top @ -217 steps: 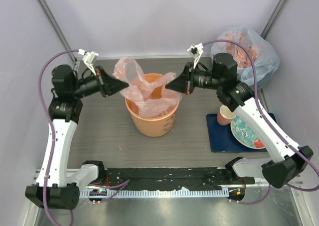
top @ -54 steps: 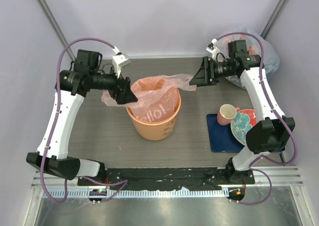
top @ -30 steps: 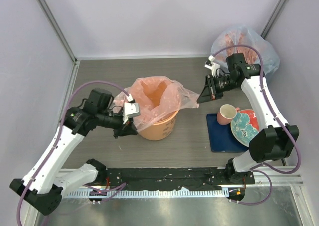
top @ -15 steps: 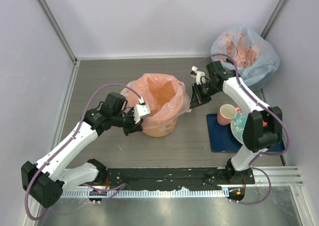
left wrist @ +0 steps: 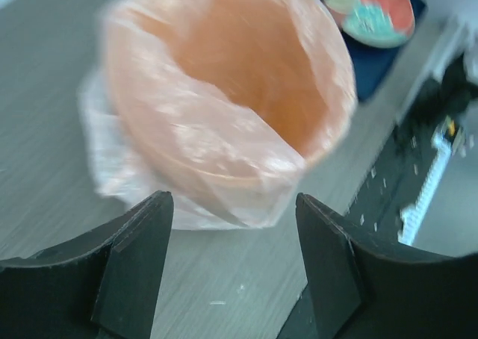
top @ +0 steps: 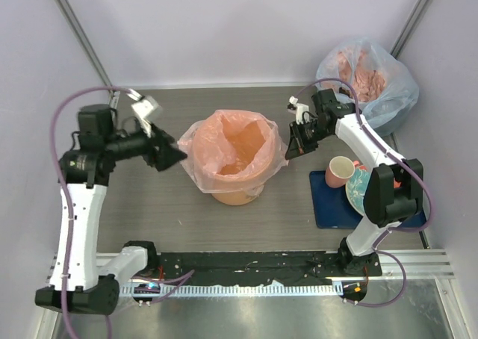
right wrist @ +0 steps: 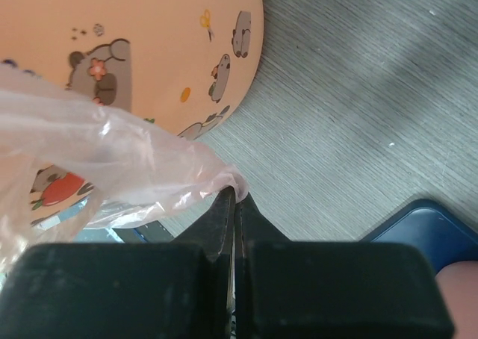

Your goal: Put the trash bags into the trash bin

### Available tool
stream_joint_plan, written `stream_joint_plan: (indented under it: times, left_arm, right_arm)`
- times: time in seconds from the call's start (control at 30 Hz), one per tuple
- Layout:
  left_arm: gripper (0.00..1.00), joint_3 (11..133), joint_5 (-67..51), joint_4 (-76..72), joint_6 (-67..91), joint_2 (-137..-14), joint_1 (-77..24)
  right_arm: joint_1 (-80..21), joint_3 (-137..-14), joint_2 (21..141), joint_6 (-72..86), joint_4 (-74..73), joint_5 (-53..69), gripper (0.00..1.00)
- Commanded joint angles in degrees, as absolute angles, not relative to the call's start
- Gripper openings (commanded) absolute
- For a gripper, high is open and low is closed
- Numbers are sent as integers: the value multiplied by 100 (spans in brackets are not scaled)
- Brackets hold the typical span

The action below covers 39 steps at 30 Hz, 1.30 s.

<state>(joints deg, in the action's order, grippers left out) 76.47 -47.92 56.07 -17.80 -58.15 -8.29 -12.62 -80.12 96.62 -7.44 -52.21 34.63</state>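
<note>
The bag (top: 224,134) lines the bin (top: 237,196); the right gripper (top: 292,148) pinches its edge at the bin's right, the left gripper (top: 176,157) spread, apart leftward.

We're in a lab-type robot test cell, we'd say: plain white panel walls (top: 246,33) w/ metal corner posts (top: 78,33), a grey table (top: 149,204), left arm (top: 75,219) & right arm (top: 366,141) bolted to a black rail (top: 246,264) at its near edge, purple cables (top: 54,130) looping free.

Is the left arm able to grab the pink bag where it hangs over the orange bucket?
Probably yes: its open left pincer faces the trash bag draped edge beside the trash bin, with nothing between.
</note>
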Motion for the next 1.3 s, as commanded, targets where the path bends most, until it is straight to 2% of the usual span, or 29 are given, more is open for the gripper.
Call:
stream_joint_plan:
  times: [0.0, 0.03, 0.07, 0.23, 0.4, 0.5, 0.53, 0.67, 0.73, 0.77, 0.8, 1.27]
  left_arm:
    - [74, 8183, -5861, 5364, -179, -6466, 707]
    - [80, 8148, -5941, 5240, -28, -6582, 851]
    - [80, 8130, -5846, 5169, 383, -6731, 957]
    - [80, 7579, -5810, 5010, 404, -7215, 967]
    - [79, 6821, -6020, 3748, 1114, -7470, 818]
    - [61, 6627, -6064, 3542, 1090, -7786, 651]
    - [51, 6557, -6169, 3516, 1116, -7909, 633]
    - [38, 6285, -6529, 3078, 1300, -8129, 589]
    - [21, 6083, -6749, 2919, 1432, -8217, 589]
    - [7, 6021, -6924, 2796, 1441, -8331, 589]
    - [0, 5942, -6934, 2786, 1433, -8376, 589]
    - [0, 5932, -4748, 3489, 1028, -9606, 765]
  right_arm:
    - [-1257, -8191, 9264, -870, -5177, 3612, 1]
    - [-1266, -8209, 9264, -861, -5177, 3604, 1]
    - [-1257, -8218, 9264, -870, -5168, 3612, 1]
    - [-1257, -8227, 9246, -853, -5071, 3621, 1]
    - [-1353, -8165, 9272, -730, -4861, 3647, 1]
    - [-1423, -8130, 9325, -721, -4799, 3604, 1]
    - [-1441, -8112, 9334, -721, -4781, 3586, 1]
    - [-1503, -7919, 9413, -765, -4580, 3525, 1]
    - [-1520, -7849, 9509, -765, -4509, 3516, 1]
    - [-1529, -7823, 9536, -773, -4448, 3490, 1]
    - [-1521, -7796, 9580, -765, -4421, 3463, 1]
    - [-1529, -7137, 10239, -1143, -3789, 2822, 1]
